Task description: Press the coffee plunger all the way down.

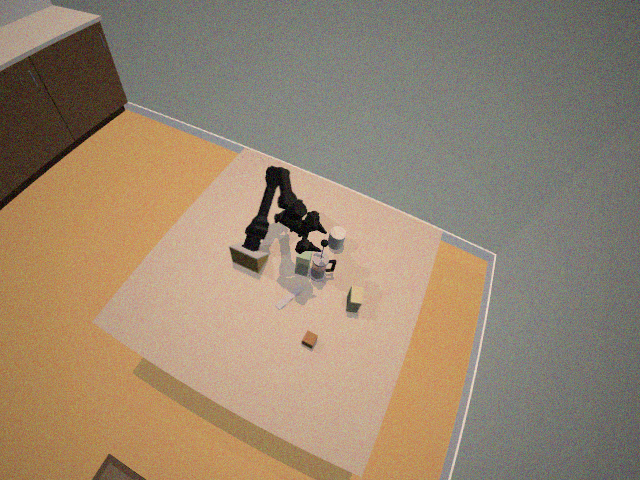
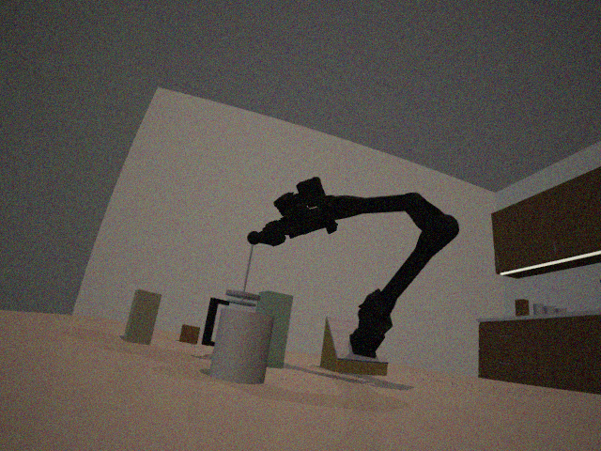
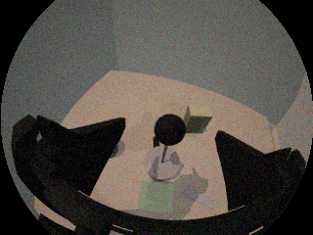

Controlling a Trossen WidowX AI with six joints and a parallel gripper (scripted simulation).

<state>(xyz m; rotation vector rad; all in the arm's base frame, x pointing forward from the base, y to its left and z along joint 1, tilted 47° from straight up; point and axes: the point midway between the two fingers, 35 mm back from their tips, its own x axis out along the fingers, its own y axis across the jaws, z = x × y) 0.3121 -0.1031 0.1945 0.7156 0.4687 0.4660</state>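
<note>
pincer (image 3: 171, 145) hanging wide apart, empty; knob (image 3: 170, 128) sitting between tips; advisable closing squarely, pushing straight down rod (image 2: 248, 267).

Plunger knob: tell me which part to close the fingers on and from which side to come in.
Grip the round black knob atop the thin upright rod, coming in level from the arm's side, about as the open gripper is lined up now. The ball fits between the fingers, one either side; the rod is too slim, and the press below should not be nudged.

From the exterior view, a grey cylinder (image 2: 240, 345) below the tool (image 2: 264, 237) hides the press body; knob contact unclear.
</note>
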